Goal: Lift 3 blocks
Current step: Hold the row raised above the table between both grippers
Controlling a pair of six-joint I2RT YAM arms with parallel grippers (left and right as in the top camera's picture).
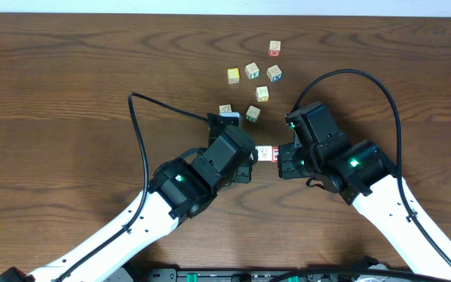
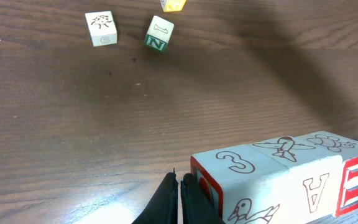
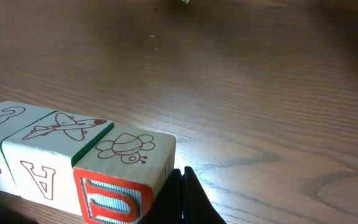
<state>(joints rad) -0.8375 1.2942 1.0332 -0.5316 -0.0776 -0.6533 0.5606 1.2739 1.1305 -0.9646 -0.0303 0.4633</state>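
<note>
Seven loose cubes (image 1: 262, 93) lie scattered on the wooden surface (image 1: 69, 70). All are toward 12 o'clock from the task's row and apart from it. The nearest two sit just beyond the left arm's wrist.

The left wrist view shows three of them at the far edge:
- a cream cube with an insect drawing (image 2: 101, 28);
- a tilted cube with a green N (image 2: 159, 34) just beside it at 3 o'clock;
- a yellow cube (image 2: 173, 4) cut off by the frame.

Three blocks (image 1: 266, 153) stand end to end in one straight row between the two arms, each touching the next.

Left jaws: together, nothing between them. Their fingertips (image 2: 188, 198) press against the row's 9 o'clock end, on the block marked 3 (image 2: 235, 163).

Right jaws: together, nothing between them. Their fingertips (image 3: 186, 194) bear against the 3 o'clock end, on the red-faced block (image 3: 114, 200) lettered U.

The middle block (image 3: 55, 146), with an aeroplane and an A, is held between its neighbours.

The row hangs clear of the surface.
</note>
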